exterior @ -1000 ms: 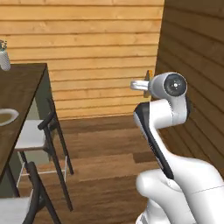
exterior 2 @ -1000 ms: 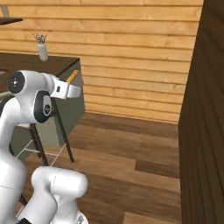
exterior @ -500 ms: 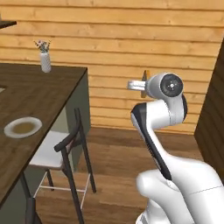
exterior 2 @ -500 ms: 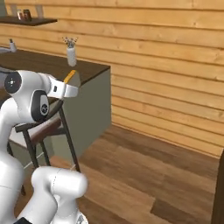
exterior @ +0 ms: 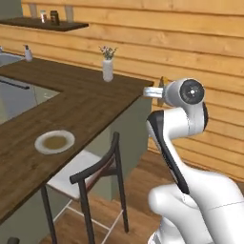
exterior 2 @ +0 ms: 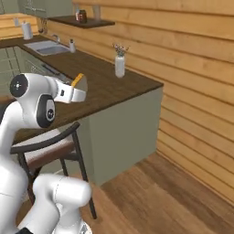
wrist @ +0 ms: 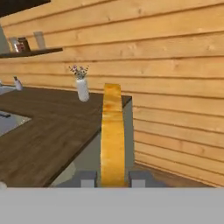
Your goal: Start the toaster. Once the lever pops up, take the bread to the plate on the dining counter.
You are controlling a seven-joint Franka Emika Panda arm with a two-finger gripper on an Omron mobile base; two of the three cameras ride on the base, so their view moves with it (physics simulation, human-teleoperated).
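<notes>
The pincer (wrist: 113, 178) is clamped on the bread (wrist: 113, 135), held edge-on in the air off the corner of the dining tabletop (exterior: 90, 107). The plate (exterior: 55, 142) lies on that tabletop, at about 9 o'clock from the bread

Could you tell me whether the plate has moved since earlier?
No; the camera moved. The plate keeps its place on the dining counter, before the vase.
</notes>
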